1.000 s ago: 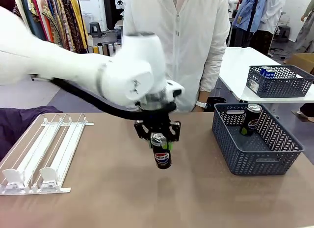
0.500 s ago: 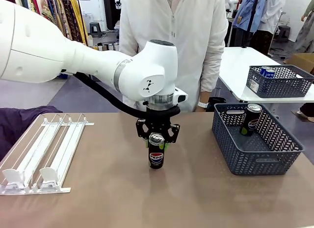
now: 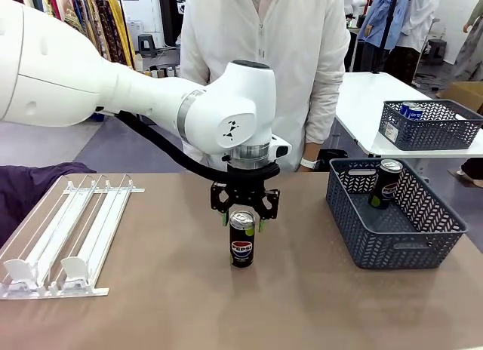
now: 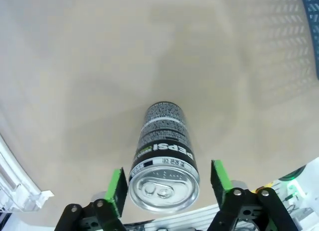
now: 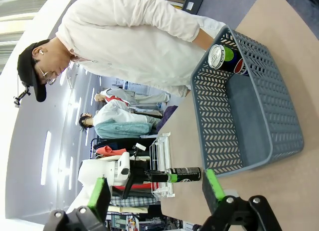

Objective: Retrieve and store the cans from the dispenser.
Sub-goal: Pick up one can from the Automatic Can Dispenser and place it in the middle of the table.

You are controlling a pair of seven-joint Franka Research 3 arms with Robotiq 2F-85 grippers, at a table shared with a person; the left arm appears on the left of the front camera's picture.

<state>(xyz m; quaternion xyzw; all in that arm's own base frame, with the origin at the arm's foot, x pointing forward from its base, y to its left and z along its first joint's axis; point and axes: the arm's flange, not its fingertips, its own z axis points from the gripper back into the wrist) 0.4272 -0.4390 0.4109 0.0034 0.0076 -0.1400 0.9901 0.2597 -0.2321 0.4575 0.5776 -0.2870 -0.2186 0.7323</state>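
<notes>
The black can [image 3: 241, 243] stands upright mid-table, silver top up, long axis vertical. The left gripper [image 3: 243, 216] straddles its top, pads clear of its sides, nothing gripped. The right gripper [image 5: 155, 191] is spread wide, empty.

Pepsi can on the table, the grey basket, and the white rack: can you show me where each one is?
Pepsi can [image 3: 241, 248], front view, on its logo.
Grey basket [image 3: 377, 241], front view, on its near wall.
White rack [image 3: 79, 229], front view, on a lane rail.
</notes>
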